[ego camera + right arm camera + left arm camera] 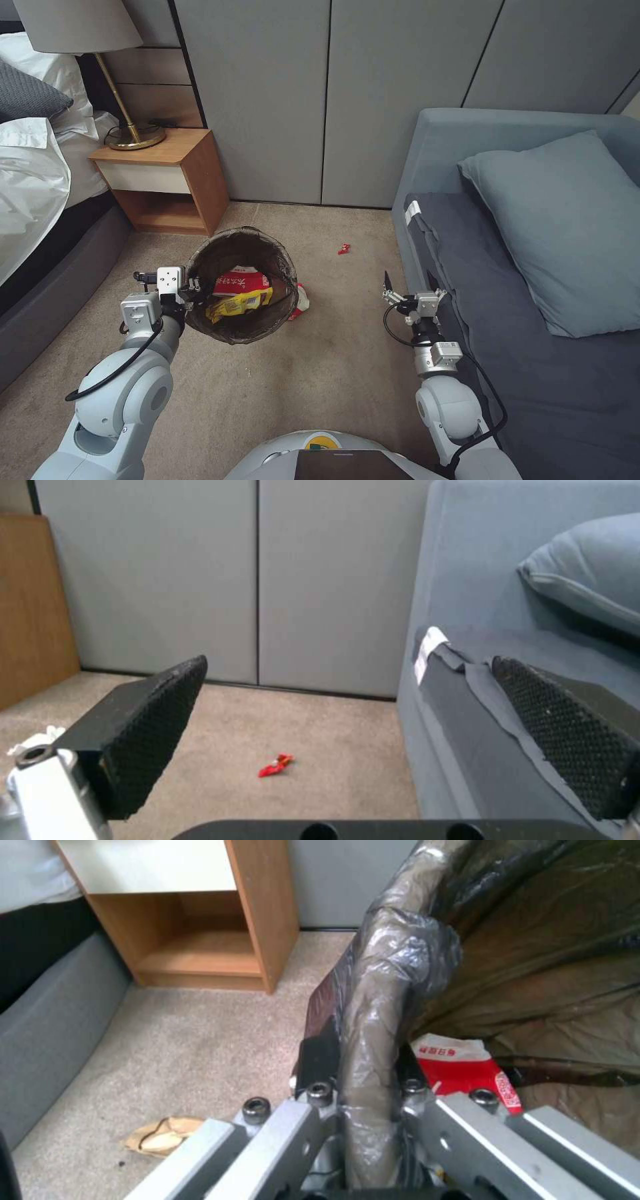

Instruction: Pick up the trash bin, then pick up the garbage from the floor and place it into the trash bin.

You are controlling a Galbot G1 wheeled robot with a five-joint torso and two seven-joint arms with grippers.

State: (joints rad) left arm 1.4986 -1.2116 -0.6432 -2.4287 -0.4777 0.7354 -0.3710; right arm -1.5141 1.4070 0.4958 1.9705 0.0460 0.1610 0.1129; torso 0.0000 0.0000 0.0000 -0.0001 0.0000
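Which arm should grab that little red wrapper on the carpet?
Probably right: the right gripper is open and free, facing the red wrapper; the left gripper is clamped on the trash bin rim.

You have beige carpet (320, 373) underfoot. A small red wrapper (344, 249) lies on it near the sofa (427, 153), and a crumpled brown wrapper (160, 1136) rests beside the bed base (53, 300). The wooden nightstand (167, 180) stands on the carpet against the wall.

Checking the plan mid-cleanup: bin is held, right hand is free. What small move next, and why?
Probably reach the open right hand forward toward the red wrapper on the carpet: it lies loose ahead of that hand, while the left hand grips the bin rim.
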